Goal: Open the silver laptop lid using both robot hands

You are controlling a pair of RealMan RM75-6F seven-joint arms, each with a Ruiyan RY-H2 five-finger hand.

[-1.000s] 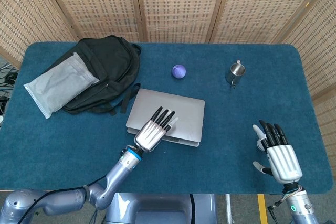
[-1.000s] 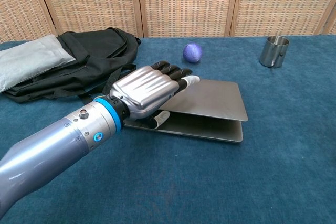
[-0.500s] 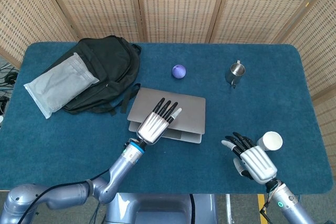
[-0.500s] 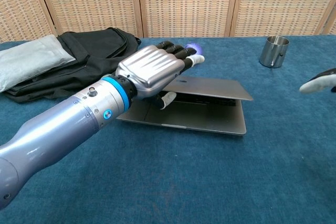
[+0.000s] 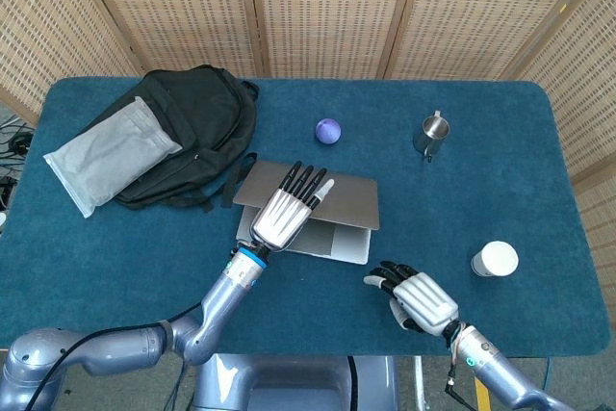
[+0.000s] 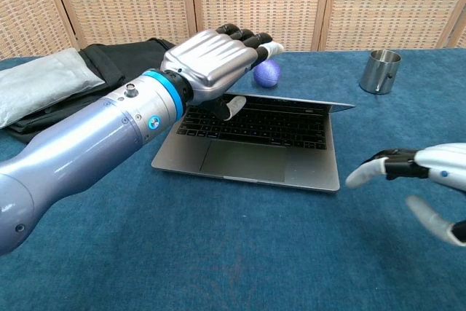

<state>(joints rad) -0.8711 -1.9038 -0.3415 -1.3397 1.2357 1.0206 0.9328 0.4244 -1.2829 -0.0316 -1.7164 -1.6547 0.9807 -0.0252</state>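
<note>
At the centre of the blue table (image 5: 115, 267), the silver laptop (image 6: 247, 152) sits with its lid partly raised, so the black keyboard and the grey trackpad show in the chest view while the head view still sees mostly the silver back of the lid. The left hand (image 5: 281, 217) lies on the lid's front edge at about 7 o'clock of the laptop, its dark fingers (image 5: 306, 181) stretched forward side by side over the top of the lid and its pale-tipped thumb tucked under the edge, pushing the lid up from below. The right hand (image 5: 416, 297) hovers above the cloth at about 4 o'clock of the laptop, near its front right corner but apart from it, fingers spread and slightly curled, holding nothing. A purple ball (image 5: 328, 131) rests at 12 o'clock just beyond the laptop, a metal cup (image 5: 432, 134) at 2 o'clock, a white paper cup (image 5: 495, 259) at 4 o'clock past the right hand, and a black backpack (image 5: 197, 122) with a grey pouch (image 5: 111, 154) on it at 10 o'clock
</note>
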